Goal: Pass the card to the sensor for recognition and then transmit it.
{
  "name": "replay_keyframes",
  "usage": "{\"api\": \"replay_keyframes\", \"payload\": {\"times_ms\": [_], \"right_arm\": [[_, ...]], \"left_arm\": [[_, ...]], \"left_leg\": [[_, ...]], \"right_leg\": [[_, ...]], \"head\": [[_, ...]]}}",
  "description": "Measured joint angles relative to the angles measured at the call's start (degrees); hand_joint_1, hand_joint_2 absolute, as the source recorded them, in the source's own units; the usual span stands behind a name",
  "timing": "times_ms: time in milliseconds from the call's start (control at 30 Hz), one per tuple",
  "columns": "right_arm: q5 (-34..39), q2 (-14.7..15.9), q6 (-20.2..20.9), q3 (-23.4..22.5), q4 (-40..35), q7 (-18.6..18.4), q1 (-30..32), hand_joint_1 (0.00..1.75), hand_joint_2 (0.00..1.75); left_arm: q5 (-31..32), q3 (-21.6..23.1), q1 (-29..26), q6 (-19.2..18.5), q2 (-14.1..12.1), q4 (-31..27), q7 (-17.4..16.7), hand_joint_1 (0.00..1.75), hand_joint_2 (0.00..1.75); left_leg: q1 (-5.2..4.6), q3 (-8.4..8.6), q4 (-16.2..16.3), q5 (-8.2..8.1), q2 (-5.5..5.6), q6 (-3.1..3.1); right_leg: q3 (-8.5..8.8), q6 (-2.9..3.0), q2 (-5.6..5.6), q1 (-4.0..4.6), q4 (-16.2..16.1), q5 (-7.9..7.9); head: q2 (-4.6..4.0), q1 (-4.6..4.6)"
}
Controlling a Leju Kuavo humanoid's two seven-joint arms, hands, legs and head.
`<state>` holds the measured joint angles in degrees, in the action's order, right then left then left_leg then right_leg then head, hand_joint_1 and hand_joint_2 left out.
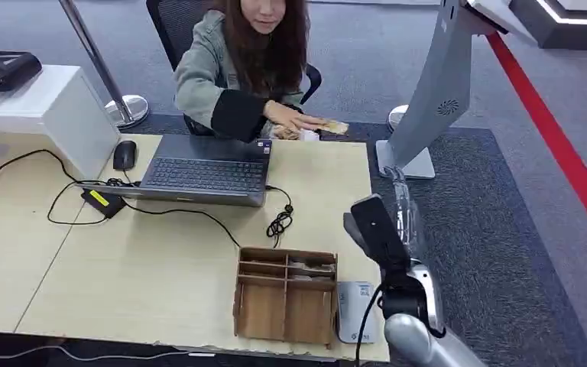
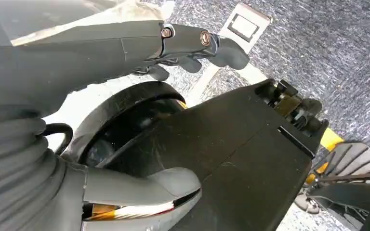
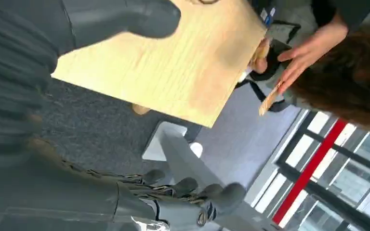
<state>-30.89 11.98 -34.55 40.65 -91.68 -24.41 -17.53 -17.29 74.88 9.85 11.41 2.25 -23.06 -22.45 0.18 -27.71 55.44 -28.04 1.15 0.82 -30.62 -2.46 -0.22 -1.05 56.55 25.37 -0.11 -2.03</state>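
The card (image 1: 334,127) is held in a seated person's fingers (image 1: 294,116), in the air just past the tabletop's (image 1: 153,267) far edge, beyond the laptop (image 1: 206,172), long axis along that edge. It looks thin, stiff, light and slippery; best pinched by a free edge. Right hand (image 3: 173,202): fingers spread, empty. Left hand (image 2: 125,48) likewise holds nothing.

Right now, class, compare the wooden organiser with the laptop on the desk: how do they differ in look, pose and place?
The wooden organiser is brown, open-topped and split into compartments; the laptop is grey with a dark keyboard. The wooden organiser sits at the desk's near edge by the robot, the laptop at the far side before the seated person. A black cable runs beside the laptop; black cables also reach the wooden organiser's far side. Both rest flat on the desk.
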Motion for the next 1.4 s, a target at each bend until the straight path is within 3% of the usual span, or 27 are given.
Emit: {"api": "replay_keyframes", "payload": {"times_ms": [267,500,733,1000,1400], "right_arm": [[-8.38,3.74,6.84,0.39,-15.86,-3.56,8.45,0.00,1.75],[-12.59,8.84,9.20,1.40,-25.91,-7.50,15.12,0.00,1.75],[-8.28,12.22,9.37,4.42,-26.54,-7.93,16.60,0.00,1.75],[-7.19,12.09,9.96,7.17,-24.73,-6.80,15.55,0.00,1.75],[-12.41,11.19,9.26,8.04,-22.37,-7.32,15.03,0.00,1.75]], "left_arm": [[-2.87,-1.31,-0.54,1.36,0.18,-0.02,-0.55,0.00,1.75],[-4.15,-2.60,-0.83,2.21,0.52,0.00,-0.72,0.00,1.75],[-4.46,-2.89,-0.89,2.34,0.66,0.02,-0.55,0.00,1.75],[-4.57,-2.88,-0.94,2.34,0.63,0.02,0.00,0.00,1.75],[-4.50,-2.88,-0.95,2.36,0.63,0.02,0.07,0.00,1.75]], "left_leg": [[0.01,0.02,0.00,-0.01,0.00,0.00],[-0.01,0.01,-0.01,-0.06,-0.02,0.03],[0.00,0.04,-0.01,-0.05,-0.04,0.04],[0.01,0.03,-0.01,-0.05,-0.04,0.03],[0.00,0.04,-0.01,-0.05,-0.05,0.03]], "right_leg": [[0.02,0.00,0.00,0.01,-0.02,0.01],[0.07,0.00,0.05,-0.01,-0.07,0.02],[0.09,0.01,0.07,0.00,-0.05,0.01],[0.09,0.01,0.07,0.00,-0.02,0.02],[0.09,0.01,0.07,-0.01,-0.03,0.02]], "head": [[0.00,0.00],[0.00,0.00],[0.00,0.00],[0.00,0.00],[0.00,0.02]]}}
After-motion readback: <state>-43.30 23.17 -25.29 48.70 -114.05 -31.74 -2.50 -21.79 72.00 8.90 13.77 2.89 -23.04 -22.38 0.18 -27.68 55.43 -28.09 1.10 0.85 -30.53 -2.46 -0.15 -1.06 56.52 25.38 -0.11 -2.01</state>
